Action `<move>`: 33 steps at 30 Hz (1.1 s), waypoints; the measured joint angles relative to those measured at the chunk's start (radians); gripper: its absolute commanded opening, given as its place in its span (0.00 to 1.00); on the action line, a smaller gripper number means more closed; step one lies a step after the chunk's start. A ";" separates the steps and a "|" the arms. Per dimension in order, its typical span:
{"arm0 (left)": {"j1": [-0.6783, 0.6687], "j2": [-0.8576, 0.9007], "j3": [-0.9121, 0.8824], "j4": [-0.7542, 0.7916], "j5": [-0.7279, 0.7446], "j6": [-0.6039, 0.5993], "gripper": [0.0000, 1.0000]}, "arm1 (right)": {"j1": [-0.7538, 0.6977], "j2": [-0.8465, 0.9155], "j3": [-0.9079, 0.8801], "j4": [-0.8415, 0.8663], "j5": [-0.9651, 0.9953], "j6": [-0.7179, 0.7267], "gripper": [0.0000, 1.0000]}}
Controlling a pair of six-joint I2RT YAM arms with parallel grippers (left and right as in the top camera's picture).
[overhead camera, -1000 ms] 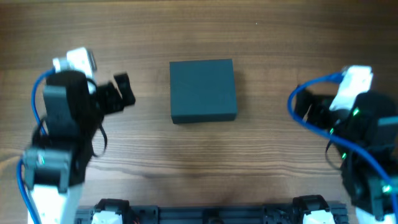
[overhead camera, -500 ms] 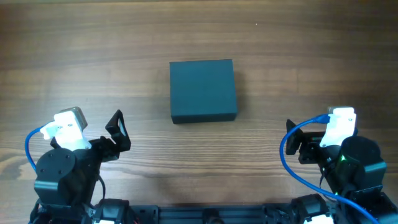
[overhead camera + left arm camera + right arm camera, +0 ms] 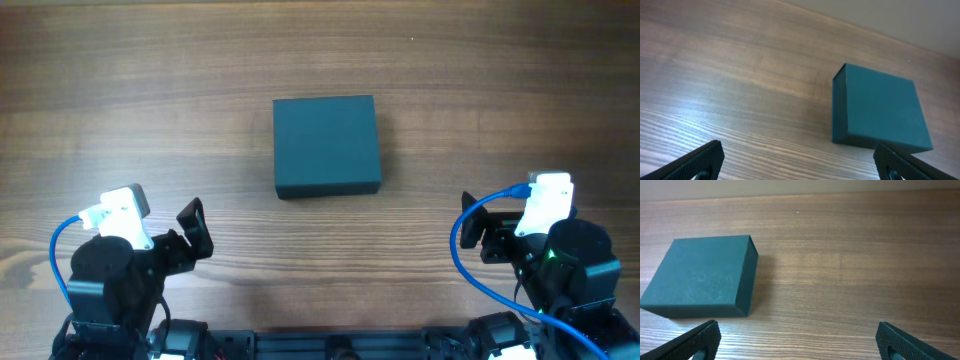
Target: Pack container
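The container [image 3: 327,150] sits flat on the table [image 3: 150,80], about midway between the two arms and a little toward the far side, well apart from both of them. Its lid [image 3: 695,272] lies down flush over the walls, so the box reads as shut, and where the hinge runs cannot be told from any view. No loose item to pack shows on the wood around it. The left gripper [image 3: 796,154] hangs high near the front edge on its own side, jaws spread wide with only bare table between them. The right gripper [image 3: 797,330] mirrors it on the other side, jaws just as wide and holding nothing. Both wrist cameras look toward the container from a distance, each seeing one side wall and the top. Judging from the shut lid, the lack of goods outside and the arms parked by their bases, the packing looks either finished or not begun, and finished seems the likelier reading. If work is left, the next move would call for one arm to reach across to the box, find the free edge of the lid and lift it while the other steadies a wall
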 measured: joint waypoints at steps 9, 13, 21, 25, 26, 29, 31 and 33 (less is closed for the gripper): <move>0.000 0.000 0.000 -0.018 0.000 0.000 1.00 | 0.000 -0.001 0.000 0.006 0.015 0.002 1.00; 0.000 0.000 0.000 -0.018 0.000 0.000 1.00 | 0.000 -0.046 -0.008 0.050 0.015 -0.005 1.00; 0.000 0.001 -0.002 -0.019 0.000 0.000 1.00 | -0.086 -0.465 -0.281 0.310 -0.027 -0.005 1.00; 0.000 0.001 -0.003 -0.020 0.000 0.000 1.00 | -0.096 -0.508 -0.409 0.526 -0.035 -0.006 1.00; 0.000 0.002 -0.003 -0.019 0.000 0.000 1.00 | -0.096 -0.508 -0.447 0.594 -0.034 -0.005 1.00; 0.000 0.001 -0.004 -0.020 0.000 0.000 1.00 | -0.097 -0.508 -0.565 0.760 -0.024 -0.005 1.00; 0.000 0.002 -0.004 -0.021 0.000 0.000 1.00 | -0.097 -0.508 -0.636 0.823 -0.022 -0.006 1.00; 0.000 0.002 -0.004 -0.021 0.000 0.000 1.00 | -0.097 -0.508 -0.713 0.881 -0.019 -0.005 1.00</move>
